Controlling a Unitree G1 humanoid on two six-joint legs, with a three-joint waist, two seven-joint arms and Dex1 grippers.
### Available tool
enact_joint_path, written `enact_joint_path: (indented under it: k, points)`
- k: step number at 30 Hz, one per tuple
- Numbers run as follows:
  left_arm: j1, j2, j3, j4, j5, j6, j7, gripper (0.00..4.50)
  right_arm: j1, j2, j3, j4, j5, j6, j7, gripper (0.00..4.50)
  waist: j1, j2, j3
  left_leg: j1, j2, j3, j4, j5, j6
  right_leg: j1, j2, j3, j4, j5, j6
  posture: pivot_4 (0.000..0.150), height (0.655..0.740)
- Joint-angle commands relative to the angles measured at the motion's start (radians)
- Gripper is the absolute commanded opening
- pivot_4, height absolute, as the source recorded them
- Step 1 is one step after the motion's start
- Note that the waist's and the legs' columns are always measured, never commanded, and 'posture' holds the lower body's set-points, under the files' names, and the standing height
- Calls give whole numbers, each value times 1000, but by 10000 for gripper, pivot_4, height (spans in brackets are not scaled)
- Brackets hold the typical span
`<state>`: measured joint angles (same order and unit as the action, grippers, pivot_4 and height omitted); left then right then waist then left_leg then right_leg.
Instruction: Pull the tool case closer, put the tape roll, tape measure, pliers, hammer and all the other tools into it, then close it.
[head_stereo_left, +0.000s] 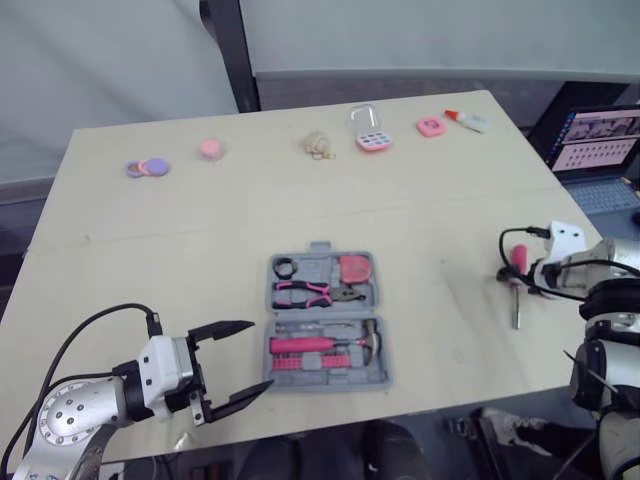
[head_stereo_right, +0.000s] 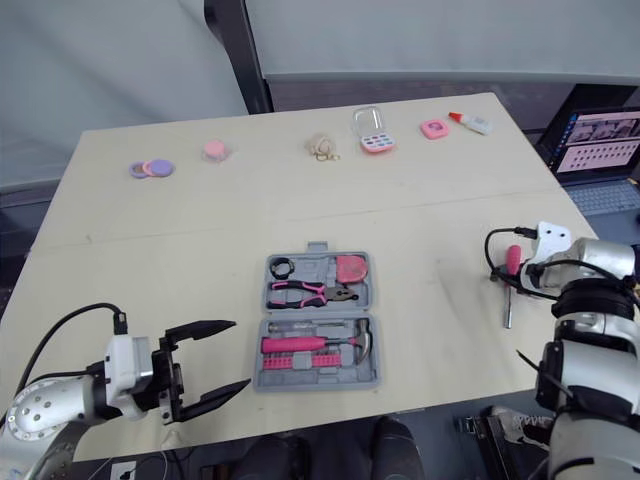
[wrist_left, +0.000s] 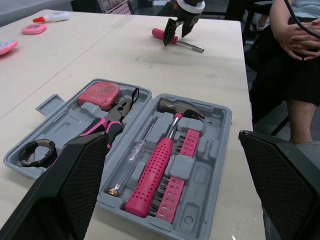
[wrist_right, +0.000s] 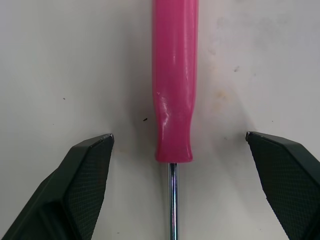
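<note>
Left gripper (head_stereo_left: 258, 355), near counter edge: two black fingers spread wide apart, holding nothing, pointed at the grey plastic tool case (wrist_left: 212, 165) just beside it. Tool case: open flat on the pale wooden counter (head_stereo_left: 200, 230), at the middle of its near half. Far half of the case holds a black tape roll (head_stereo_left: 284, 267), pink-handled pliers (head_stereo_left: 305, 292) and a pink tape measure (head_stereo_left: 354, 267). Near half holds a pink-handled hammer (head_stereo_left: 320, 345), a pink strip of bits (head_stereo_left: 310, 363) and a slim clear-handled tool (wrist_left: 132, 157). Pink-handled screwdriver with steel shaft (wrist_right: 175, 75): lying on the counter near its right edge, well apart from the case. Right gripper (wrist_right: 178, 136): fingers apart, one on either side of the screwdriver handle, neither touching it. Far edge of the counter, in a row: purple and pink discs (head_stereo_left: 147, 167), a pink round piece (head_stereo_left: 211, 148), a beige clump (head_stereo_left: 318, 146), a pink-and-white buttoned item (head_stereo_left: 370, 132), a pink square piece (head_stereo_left: 431, 126) and a white bottle with a red cap (head_stereo_left: 466, 120). Beyond the right edge: an open laptop (head_stereo_left: 600, 150). A seated person's clasped hands (wrist_left: 300, 37) show in the left wrist view.
</note>
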<state>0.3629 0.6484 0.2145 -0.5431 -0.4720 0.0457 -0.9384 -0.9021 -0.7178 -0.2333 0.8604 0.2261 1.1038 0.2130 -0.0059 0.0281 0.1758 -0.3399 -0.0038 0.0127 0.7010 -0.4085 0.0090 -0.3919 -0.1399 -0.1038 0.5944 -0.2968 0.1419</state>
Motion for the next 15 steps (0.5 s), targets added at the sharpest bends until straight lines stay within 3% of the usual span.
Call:
enact_joint_path:
  k: [1,12,15]
  points:
    - [2,9,11,-40,0,-3,10,44807,-19,-3,5,18,-17,-35,19,45000,-1,0,0,0,0,0,0,0,0,0,0,0,0,0,0,1500,7400]
    - [4,9,10,-42,6,-3,15,44807,-49,2,3,84,-36,-60,23,45000,-2,0,0,0,0,0,0,0,0,0,0,0,0,0,0,1500,7400]
    - [2,7,7,-43,7,-1,18,45000,-57,2,2,95,-38,-48,21,31809,0,0,0,0,0,0,0,0,0,0,0,0,0,0,0,1500,7400]
